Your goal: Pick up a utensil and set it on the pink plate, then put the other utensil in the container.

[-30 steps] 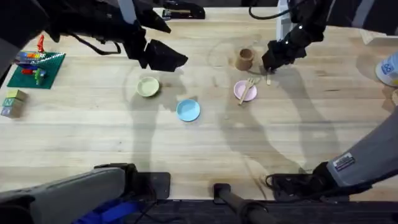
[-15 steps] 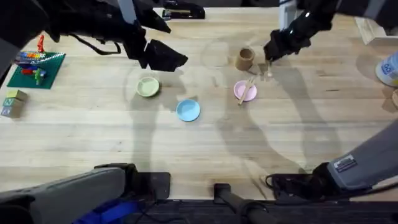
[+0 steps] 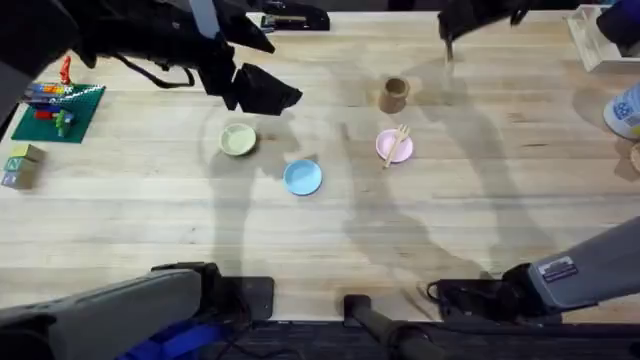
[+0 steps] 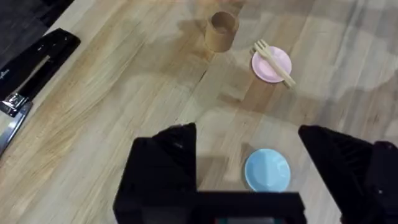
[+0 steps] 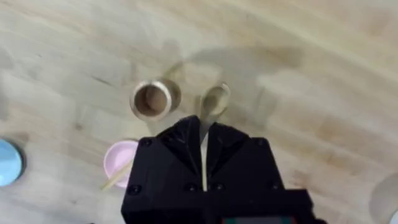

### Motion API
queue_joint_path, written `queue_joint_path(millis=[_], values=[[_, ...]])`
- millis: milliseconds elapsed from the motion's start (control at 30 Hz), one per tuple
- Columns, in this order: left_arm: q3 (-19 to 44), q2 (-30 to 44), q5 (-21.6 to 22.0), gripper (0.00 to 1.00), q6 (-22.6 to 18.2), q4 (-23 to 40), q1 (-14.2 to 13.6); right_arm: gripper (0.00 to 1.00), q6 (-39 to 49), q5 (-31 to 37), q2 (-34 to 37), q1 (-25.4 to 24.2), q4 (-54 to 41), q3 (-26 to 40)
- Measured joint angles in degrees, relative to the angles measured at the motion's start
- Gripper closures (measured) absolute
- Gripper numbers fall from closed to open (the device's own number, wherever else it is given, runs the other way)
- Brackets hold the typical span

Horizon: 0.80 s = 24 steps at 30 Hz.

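The right claw is closed on the handle of the wooden spoon, and the oval bowl of the spoon sticks out past the fingertips. In the right wrist view the spoon hangs above the worktop, just beside the wooden container, but not inside it. In the overhead view the right claw is near the far edge of the worktop, beyond the container; the spoon below it appears only as a thin pale line, so its exact tilt I cannot tell.

The wooden fork lies across the pink plate, with the handle reaching over the rim towards the near side. The pink plate is near the container but not touching it.

The left claw is open and holds nothing; it hovers over the worktop close to the light blue plate. The yellow-green plate stands a little to the left of the blue one.
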<state>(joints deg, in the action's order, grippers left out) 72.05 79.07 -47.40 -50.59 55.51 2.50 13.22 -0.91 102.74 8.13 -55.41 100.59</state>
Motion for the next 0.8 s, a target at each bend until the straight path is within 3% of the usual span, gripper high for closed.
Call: queue_joint_path(millis=[533, 800], values=[[0.0, 0.0, 0.0, 0.006, 0.0, 0.0, 0.0, 0.97, 5.55, -0.06, -10.08, 3.31, 7.03, 2.48], [0.0, 0.0, 0.0, 0.006, 0.0, 0.0, 0.0, 0.97, 8.31, -6.02, -12.78, 5.15, 15.79, -0.76]])
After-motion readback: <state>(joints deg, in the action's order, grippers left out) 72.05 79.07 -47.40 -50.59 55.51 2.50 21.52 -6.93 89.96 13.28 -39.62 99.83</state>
